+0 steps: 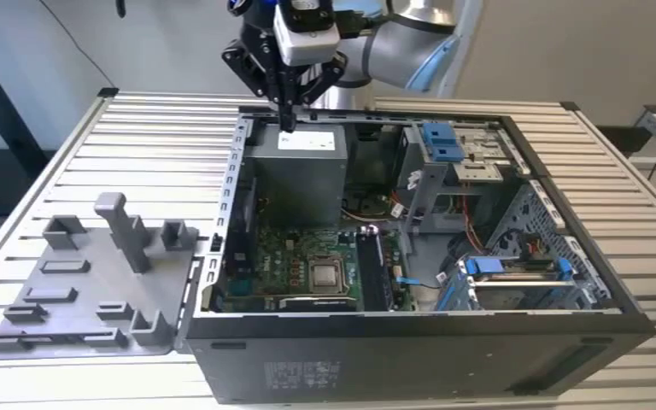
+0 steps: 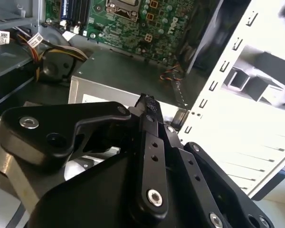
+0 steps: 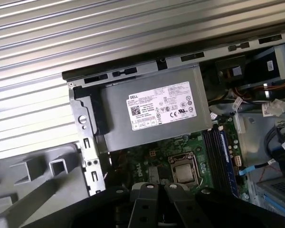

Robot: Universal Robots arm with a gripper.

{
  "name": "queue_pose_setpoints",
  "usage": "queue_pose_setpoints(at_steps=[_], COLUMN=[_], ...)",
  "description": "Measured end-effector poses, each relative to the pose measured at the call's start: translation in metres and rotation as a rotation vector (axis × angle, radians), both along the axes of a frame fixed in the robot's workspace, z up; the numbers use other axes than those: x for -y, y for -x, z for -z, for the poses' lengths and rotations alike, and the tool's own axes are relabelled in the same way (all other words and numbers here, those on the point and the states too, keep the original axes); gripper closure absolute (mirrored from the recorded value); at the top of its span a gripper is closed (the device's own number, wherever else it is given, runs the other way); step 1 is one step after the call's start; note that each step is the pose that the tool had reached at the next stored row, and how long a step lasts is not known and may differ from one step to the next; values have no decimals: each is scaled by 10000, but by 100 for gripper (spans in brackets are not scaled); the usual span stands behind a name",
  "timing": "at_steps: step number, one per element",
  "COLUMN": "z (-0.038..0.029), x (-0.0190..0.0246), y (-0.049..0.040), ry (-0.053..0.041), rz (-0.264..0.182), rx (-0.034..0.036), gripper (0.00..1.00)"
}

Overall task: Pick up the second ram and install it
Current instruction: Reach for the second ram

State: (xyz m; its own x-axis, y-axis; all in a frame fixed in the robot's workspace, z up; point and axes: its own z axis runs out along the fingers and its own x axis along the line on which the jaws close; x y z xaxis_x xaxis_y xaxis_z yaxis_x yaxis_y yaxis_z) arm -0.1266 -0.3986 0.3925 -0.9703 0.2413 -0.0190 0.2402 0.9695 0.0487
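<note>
Closest to the lens in the second wrist view, the gripper had its fingers drawn narrow with nothing visible between them, so a drop from there would likely knock the tips on the power supply just beneath, or on the rim of the computer case. The second ram appeared to stand in the motherboard slots, nearer and toward the exterior view's right, well apart from the fingers; whether it was fully latched could not be told, and a half-seated stick could tilt. The arm hung tip-down over the case's far end.
</note>
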Motion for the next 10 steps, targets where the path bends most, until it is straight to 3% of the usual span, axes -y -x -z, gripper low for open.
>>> queue_pose_setpoints(at_steps=[5,10], z=[5,8], x=[0,-1], y=[58,172], ry=[0,-2], rz=[-302,-436], rx=[0,1], gripper=[89,89])
